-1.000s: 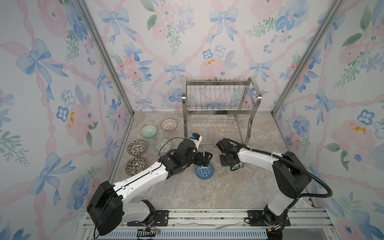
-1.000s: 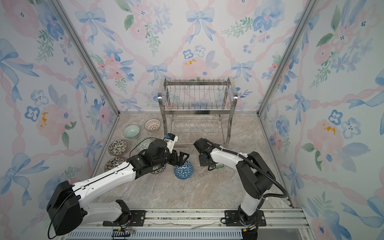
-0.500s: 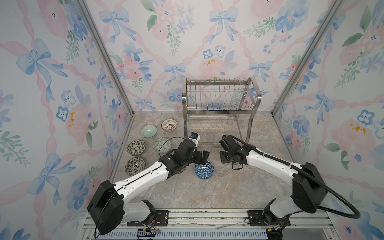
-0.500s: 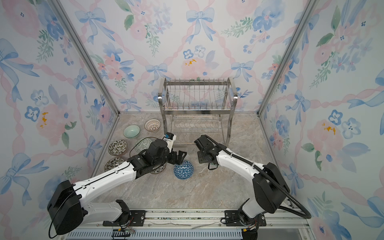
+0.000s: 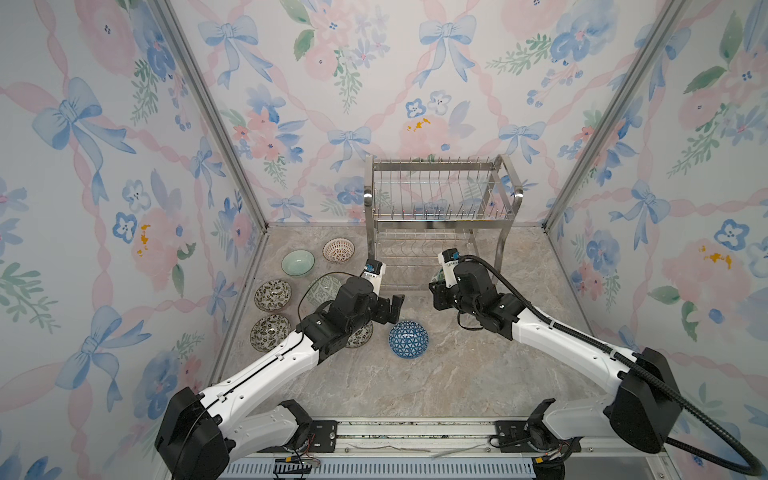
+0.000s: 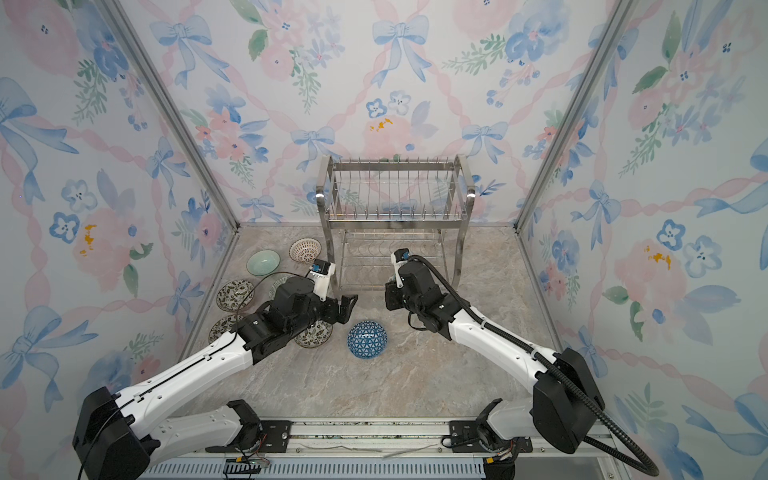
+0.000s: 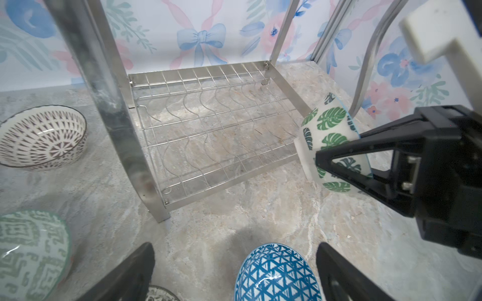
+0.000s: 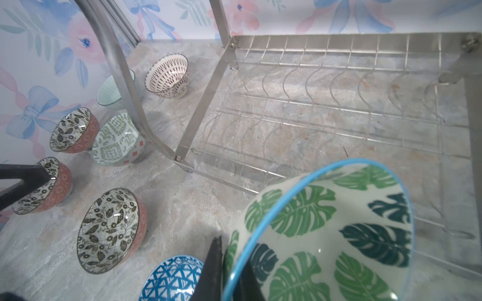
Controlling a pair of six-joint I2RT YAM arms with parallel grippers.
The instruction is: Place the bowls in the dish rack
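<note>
Right jaws pinch the rim of the leaf bowl [image 8: 326, 234], held on edge with its mouth toward its own arm, just before the rack's [image 5: 440, 195] lower tier, between the two front legs. Left jaws, spread wide, hang near the blue bowl [image 5: 408, 338] on the marble desk [image 5: 436, 386]. Other bowls [image 5: 272, 295] line the floral left wall.

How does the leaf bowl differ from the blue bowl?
The leaf bowl is white with green leaves; the blue bowl carries blue triangles. The leaf bowl is pinched at its rim by the right gripper; the blue bowl sits free on the table. The leaf bowl is tipped on its side by the rack; the blue bowl lies farther out. Both are small round bowls, neither in the rack yet.
</note>
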